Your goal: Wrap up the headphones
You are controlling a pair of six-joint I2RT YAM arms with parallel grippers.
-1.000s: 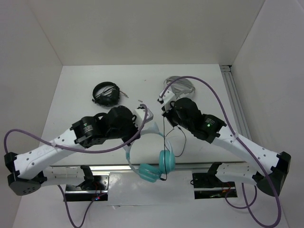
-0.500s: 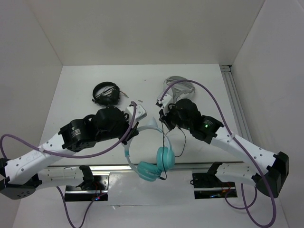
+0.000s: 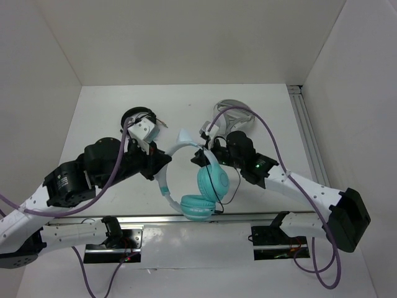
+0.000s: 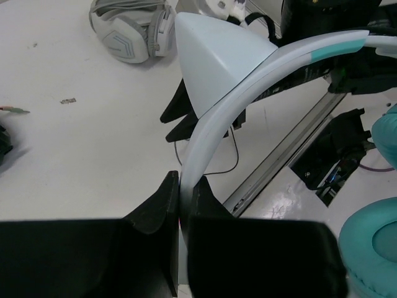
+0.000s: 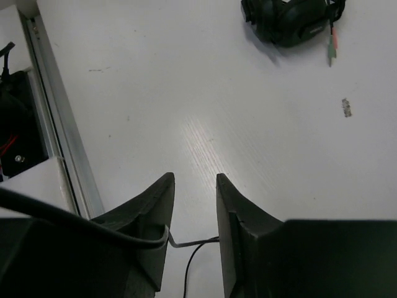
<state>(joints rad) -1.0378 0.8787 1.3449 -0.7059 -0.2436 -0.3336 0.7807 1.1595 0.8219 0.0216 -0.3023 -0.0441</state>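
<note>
Both arms share one build: white shells on the long links, rounded black housings at the joints and a black block at each base. The left arm [image 3: 65, 183] has a white box [image 3: 142, 130] near its wrist. The right arm [image 3: 304, 189] shows a small green light [image 3: 254, 166] on a black housing. A purple cable [image 3: 272, 133] trails along each arm. The jaws are matte black wedges with tapered tips.
</note>
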